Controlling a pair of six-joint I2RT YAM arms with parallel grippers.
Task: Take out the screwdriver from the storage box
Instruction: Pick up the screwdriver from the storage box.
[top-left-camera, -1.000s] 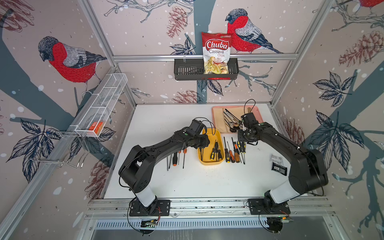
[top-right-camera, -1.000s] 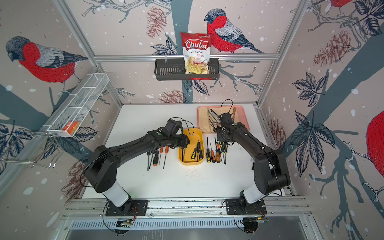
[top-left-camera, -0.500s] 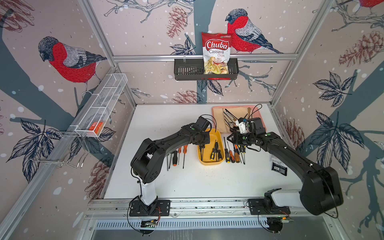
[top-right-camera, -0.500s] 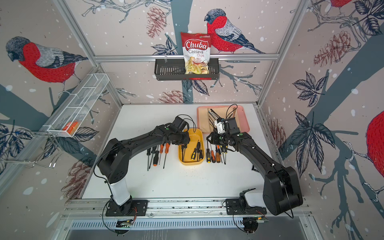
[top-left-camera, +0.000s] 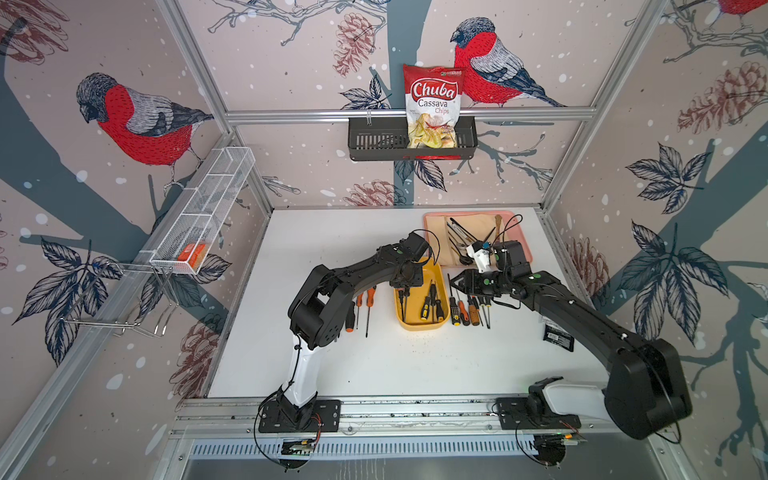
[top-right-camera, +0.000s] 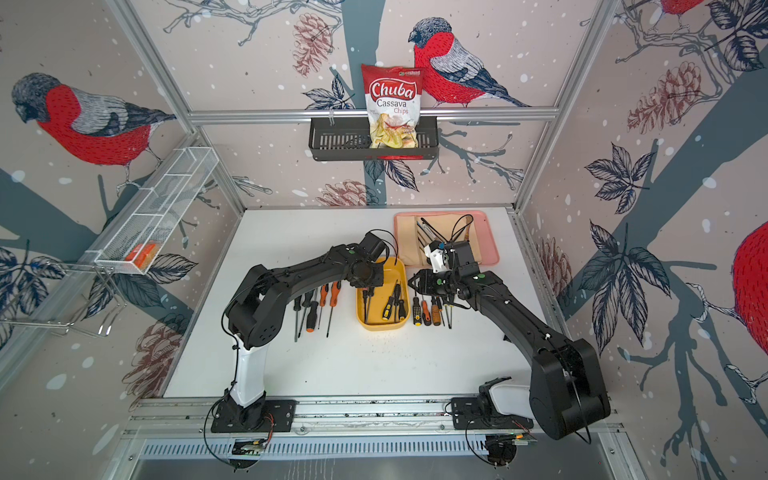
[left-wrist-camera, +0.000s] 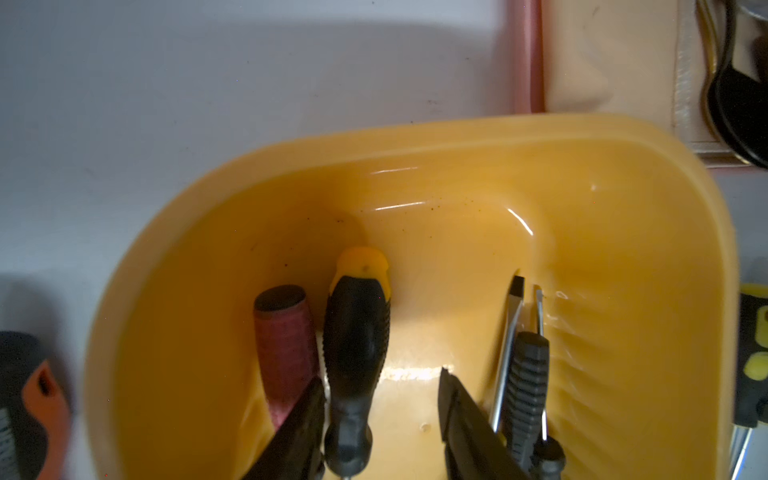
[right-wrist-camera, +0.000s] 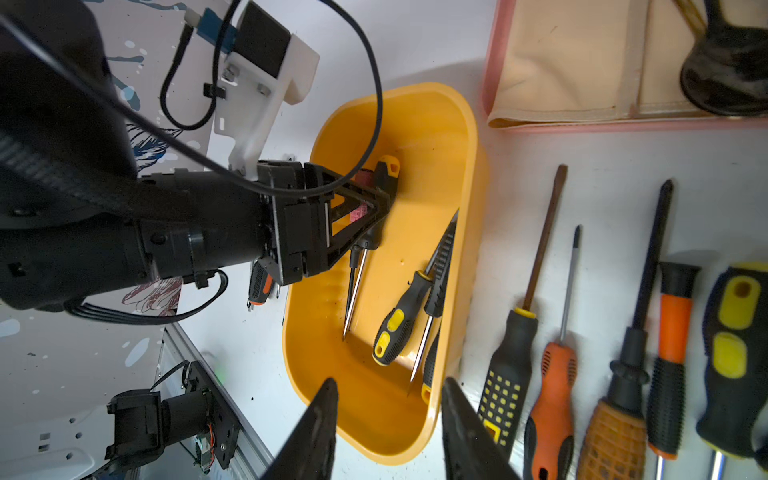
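- I had the left gripper (left-wrist-camera: 380, 376) in the box (left-wrist-camera: 457, 137), fingers part-open astride the black-yellow screwdriver (left-wrist-camera: 357, 332), a red handle (left-wrist-camera: 284, 345) crowding it.
- The right gripper (right-wrist-camera: 388, 382) hung empty, fingers apart, by the rim.

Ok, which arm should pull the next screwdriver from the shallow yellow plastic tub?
Left, probably. The left gripper is down inside the shallow yellow plastic tub, open jaws either side of the black screwdriver with the yellow cap. The right gripper hangs open and empty by the tub's rim.

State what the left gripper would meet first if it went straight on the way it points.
Likely the black-and-yellow screwdriver handle lying between the fingers of the left gripper in the storage box; depth is unclear.
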